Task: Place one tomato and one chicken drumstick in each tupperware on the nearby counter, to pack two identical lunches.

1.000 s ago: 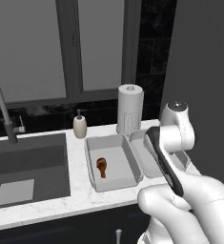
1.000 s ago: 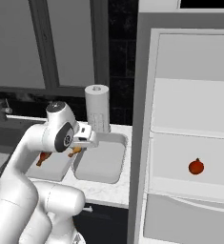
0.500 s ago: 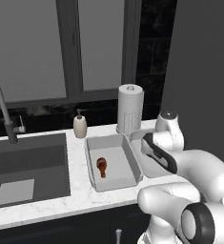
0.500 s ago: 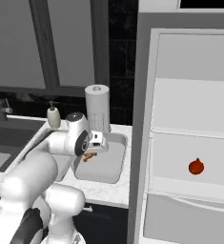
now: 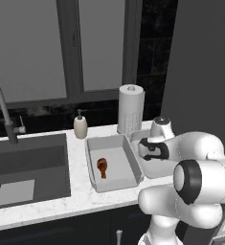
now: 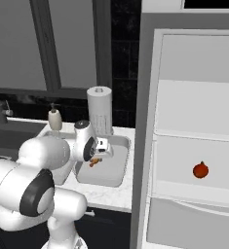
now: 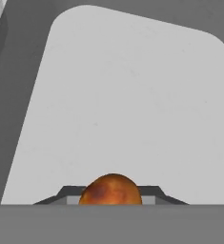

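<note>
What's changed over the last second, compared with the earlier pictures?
The arm swung the gripper, shut on the second chicken drumstick, forward and down to above the empty far tupperware, closer to the paper-towel roll. Nothing was let go. The first drumstick, the soap bottle and the tomato on the fridge shelf stayed put.

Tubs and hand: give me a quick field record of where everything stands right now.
left tub: on the counter, holds one drumstick, no tomato
right tub: bare floor in the hand view, no food lying in it
hand: shut on second drumstick, over the right tub
tomato: on a fridge shelf
towel roll: upright behind the tubs
soap bottle: between sink and left tub
</note>
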### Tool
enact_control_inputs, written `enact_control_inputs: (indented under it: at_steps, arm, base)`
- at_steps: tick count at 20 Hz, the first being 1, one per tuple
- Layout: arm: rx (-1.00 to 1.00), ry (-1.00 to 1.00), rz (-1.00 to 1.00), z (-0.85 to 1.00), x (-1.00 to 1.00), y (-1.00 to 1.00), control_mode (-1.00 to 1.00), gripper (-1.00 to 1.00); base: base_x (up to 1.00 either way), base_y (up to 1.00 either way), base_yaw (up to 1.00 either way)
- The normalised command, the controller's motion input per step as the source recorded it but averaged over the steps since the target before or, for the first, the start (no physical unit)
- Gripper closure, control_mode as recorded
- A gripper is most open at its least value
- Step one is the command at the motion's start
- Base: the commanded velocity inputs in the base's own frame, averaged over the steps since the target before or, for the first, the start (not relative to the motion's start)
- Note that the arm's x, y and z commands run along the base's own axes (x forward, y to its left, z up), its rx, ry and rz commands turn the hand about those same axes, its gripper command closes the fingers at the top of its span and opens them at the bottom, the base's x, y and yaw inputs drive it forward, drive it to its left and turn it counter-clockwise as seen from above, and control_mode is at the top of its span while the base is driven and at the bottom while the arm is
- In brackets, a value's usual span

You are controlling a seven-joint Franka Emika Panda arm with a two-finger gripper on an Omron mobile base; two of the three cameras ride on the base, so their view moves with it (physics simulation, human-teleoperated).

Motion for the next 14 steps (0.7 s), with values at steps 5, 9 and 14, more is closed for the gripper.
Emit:
enact_control_inputs:
  at_steps: [5, 9, 14]
  arm:
    - [0.0, 0.0, 0.0, -0.33, 0.05, 0.0, -1.0, 1.0]
    - [0.0, 0.0, 0.0, -0.18, 0.01, 0.0, -1.0, -1.0]
    - [0.0, -0.06, 0.0, 0.24, -0.11, 0.01, -1.0, -1.0]
  base:
    - [0.0, 0.0, 0.0]
    - [0.0, 0.0, 0.0]
    - [0.0, 0.0, 0.0]
